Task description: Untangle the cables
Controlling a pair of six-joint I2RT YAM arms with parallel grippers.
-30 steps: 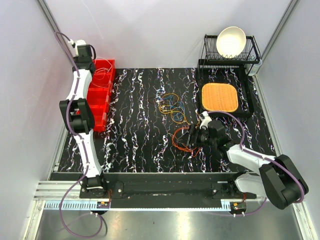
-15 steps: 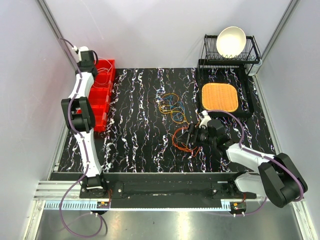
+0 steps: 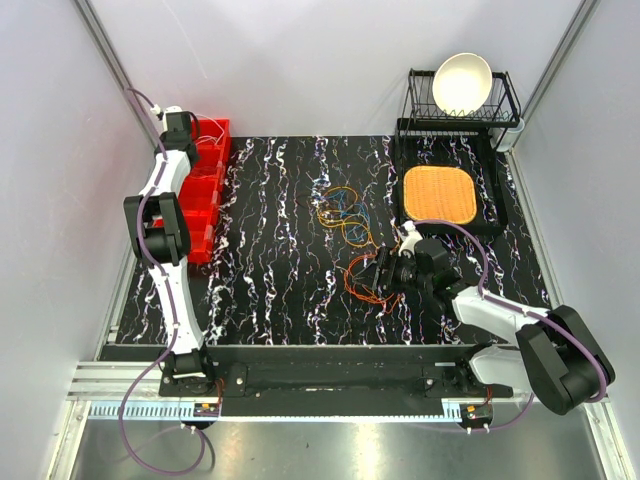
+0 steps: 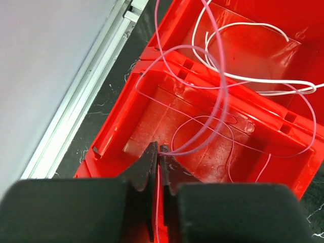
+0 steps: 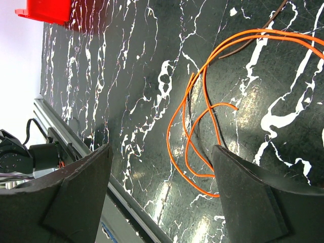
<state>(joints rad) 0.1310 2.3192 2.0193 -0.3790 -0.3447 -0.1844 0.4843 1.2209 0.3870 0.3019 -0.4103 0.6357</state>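
Bin rim [image 4: 119,114] frames left tool [image 4: 158,150] pinching pink cable [image 4: 223,101]; right tool [image 5: 162,152] gapes over orange cable [image 5: 177,114].

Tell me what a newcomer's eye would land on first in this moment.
The bright red bins at the table's left edge stand out, with the left gripper shut on a pink cable that loops over them. Mid-table lies a loose tangle of orange, yellow and blue cables. Just nearer the arms' bases, the right gripper hangs open over an orange cable.
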